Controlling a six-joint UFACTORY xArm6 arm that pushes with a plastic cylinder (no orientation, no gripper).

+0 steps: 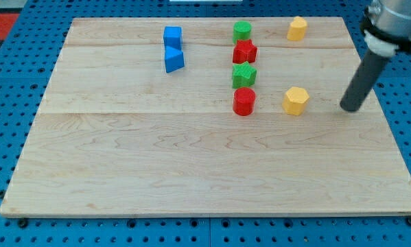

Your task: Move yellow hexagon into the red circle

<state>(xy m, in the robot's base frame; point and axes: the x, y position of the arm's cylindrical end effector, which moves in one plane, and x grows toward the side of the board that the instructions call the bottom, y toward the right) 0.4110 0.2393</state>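
The yellow hexagon (296,101) lies on the wooden board right of centre. The red circle (244,101) stands to its left, a short gap between them. My tip (350,107) rests on the board to the right of the yellow hexagon, apart from it by about a block's width, roughly in line with the hexagon and the red circle. The dark rod rises from the tip toward the view's top right.
A green star (243,75), a red star (245,51) and a green circle (242,30) line up above the red circle. A second yellow block (297,29) sits near the top edge. Two blue blocks (172,36) (174,60) lie at top left. Board edge (390,137) is near the tip.
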